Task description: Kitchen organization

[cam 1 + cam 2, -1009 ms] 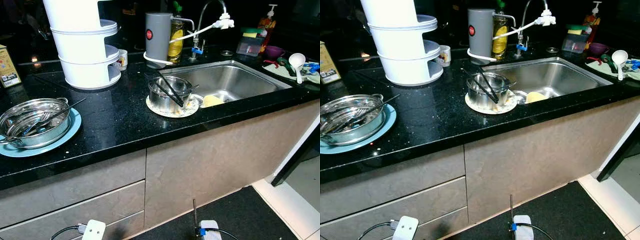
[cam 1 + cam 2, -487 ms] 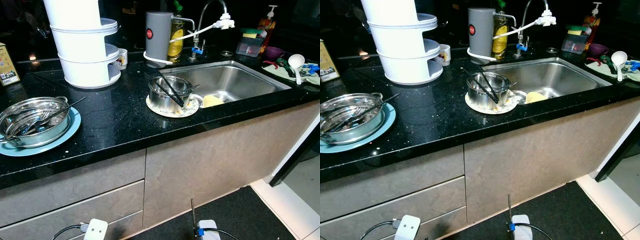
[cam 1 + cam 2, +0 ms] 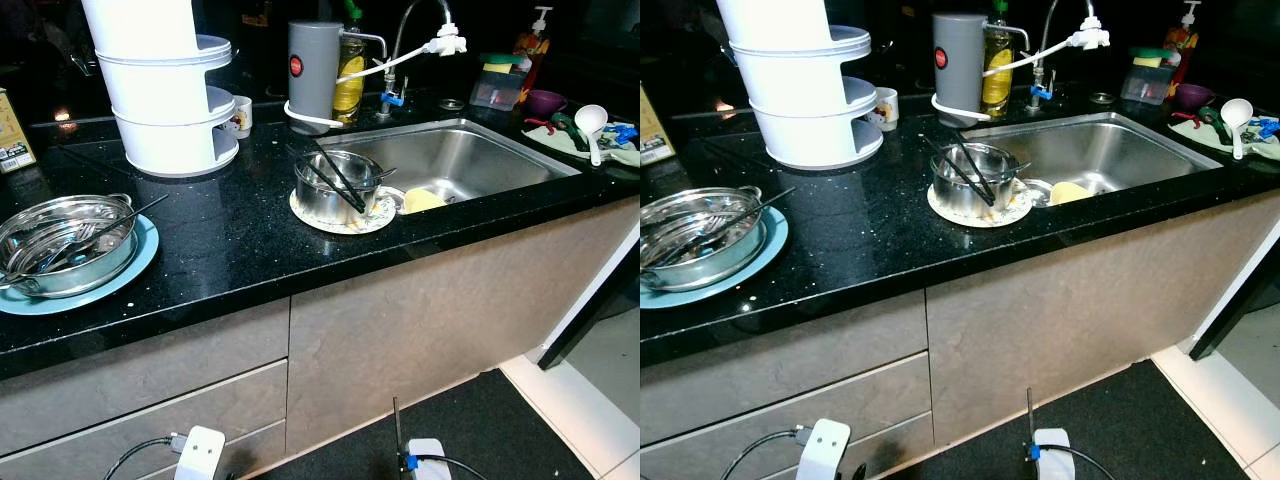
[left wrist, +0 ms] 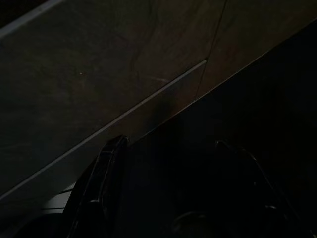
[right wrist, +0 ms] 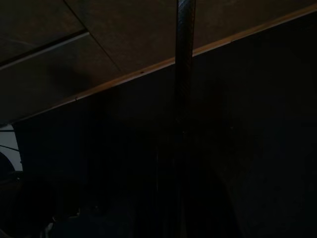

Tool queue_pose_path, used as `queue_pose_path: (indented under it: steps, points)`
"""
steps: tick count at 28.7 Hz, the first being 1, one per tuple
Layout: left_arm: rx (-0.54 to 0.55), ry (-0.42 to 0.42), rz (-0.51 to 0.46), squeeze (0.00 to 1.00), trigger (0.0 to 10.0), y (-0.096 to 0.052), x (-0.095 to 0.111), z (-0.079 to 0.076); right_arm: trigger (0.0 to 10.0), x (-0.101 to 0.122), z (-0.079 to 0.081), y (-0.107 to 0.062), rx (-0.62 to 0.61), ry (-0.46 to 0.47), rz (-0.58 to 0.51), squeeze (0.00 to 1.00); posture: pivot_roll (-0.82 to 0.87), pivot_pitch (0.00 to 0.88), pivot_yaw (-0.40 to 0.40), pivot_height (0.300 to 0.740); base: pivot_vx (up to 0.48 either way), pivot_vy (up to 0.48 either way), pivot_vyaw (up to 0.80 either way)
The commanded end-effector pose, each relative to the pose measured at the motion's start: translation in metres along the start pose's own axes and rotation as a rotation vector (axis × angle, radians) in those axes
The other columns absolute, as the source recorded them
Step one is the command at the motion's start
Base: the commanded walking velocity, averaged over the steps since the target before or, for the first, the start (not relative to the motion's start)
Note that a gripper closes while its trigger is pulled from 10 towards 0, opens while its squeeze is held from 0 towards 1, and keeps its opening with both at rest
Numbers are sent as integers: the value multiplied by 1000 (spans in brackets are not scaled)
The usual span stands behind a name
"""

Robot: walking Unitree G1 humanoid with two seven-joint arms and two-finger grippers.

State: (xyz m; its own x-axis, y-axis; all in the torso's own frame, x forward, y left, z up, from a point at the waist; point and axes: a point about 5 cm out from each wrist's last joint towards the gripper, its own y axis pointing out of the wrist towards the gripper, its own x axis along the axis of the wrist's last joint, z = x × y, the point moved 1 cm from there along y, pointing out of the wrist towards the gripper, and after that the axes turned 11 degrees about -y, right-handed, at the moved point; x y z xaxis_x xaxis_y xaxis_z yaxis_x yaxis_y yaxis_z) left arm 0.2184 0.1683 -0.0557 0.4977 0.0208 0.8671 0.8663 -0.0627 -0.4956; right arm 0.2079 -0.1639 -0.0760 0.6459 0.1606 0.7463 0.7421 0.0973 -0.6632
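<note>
Centrally, round steel pot (image 3: 337, 187) on glossy black counter (image 3: 230, 240).

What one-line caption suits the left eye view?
Black kitchen counter with a steel pot on a plate beside the sink, and a steel pan on a blue plate.

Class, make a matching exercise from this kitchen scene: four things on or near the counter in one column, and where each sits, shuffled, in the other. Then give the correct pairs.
1. small steel pot
2. wide steel pan
3. yellow sponge
4. white ladle

A. in the sink
B. on the blue plate
C. on the cloth right of the sink
D. on the white plate beside the sink

Pairs: 1-D, 2-B, 3-A, 4-C
</note>
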Motion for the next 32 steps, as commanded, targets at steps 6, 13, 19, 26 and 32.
queue_pose_path:
  steps: [6, 13, 19, 26, 32]
  points:
    - [-19, 30, 14, 0, 10000, -3, -4, 1, 10000, -5, -1, -4, 16, 42, -8, 0, -106, 154, -7, 740, 0, 0, 0]
    - [-19, 39, -3, 0, 10000, 4, 6, 0, 10000, -1, 1, -2, 38, 4, -28, 0, -102, 154, -30, 740, 0, 0, 0]
    - [17, 14, -2, 0, 10000, 8, 11, 8, 10000, 11, 10, 3, 69, -4, -41, 0, -87, 112, -30, 740, 0, 0, 0]
    - [67, -14, -24, 0, 10000, 8, 18, 21, 10000, 19, 14, 7, 77, -1, -48, 0, -55, 103, -30, 740, 0, 0, 0]
    - [69, -41, -25, 0, 10000, 10, 18, 16, 10000, 13, 5, 5, 37, -10, -23, 0, -81, 89, -31, 740, 0, 0, 0]
